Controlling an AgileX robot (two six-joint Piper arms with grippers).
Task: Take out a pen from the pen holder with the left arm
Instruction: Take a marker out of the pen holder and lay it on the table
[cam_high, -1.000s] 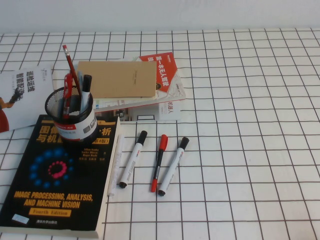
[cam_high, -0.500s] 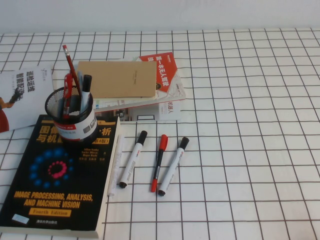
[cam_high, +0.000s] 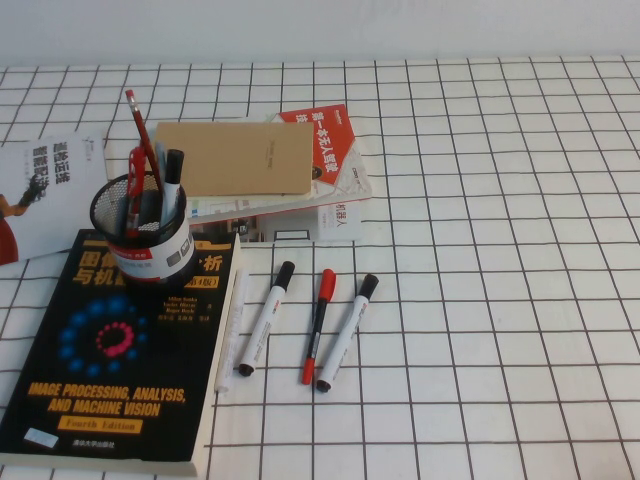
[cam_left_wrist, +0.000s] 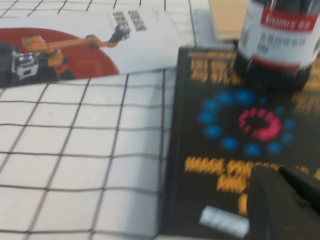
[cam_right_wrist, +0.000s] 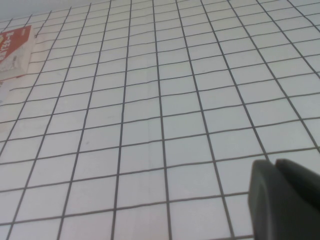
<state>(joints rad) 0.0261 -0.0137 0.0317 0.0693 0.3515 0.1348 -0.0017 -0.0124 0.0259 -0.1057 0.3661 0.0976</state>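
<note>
White gridded bench (cam_high: 500, 300) fills the high view; neither arm shows in it. The pen holder (cam_high: 142, 230), a black mesh cup, stands on the far end of a black textbook (cam_high: 120, 360). In the holder a black-capped marker (cam_high: 172, 180) stands nearly upright and a red pencil (cam_high: 140, 125) leans beside it, so a pen's long axis runs upward out of the rim. Three loose markers (cam_high: 318, 325) lie on the bench to the holder's right. Nothing has shifted against the earlier high views.

From the left wrist, the left end effector (cam_left_wrist: 279, 171) hangs low over the textbook's (cam_left_wrist: 225, 150) near end, fingers pressed together and holding nothing. The pen holder's base (cam_left_wrist: 280, 45) lies straight ahead of it, apart, and its rim and pens are out of that picture. I judge the left arm much the nearer; it must rise and open first.

From the right wrist, the right end effector (cam_right_wrist: 275, 164) is closed and empty over bare grid, the holder out of sight.
</note>
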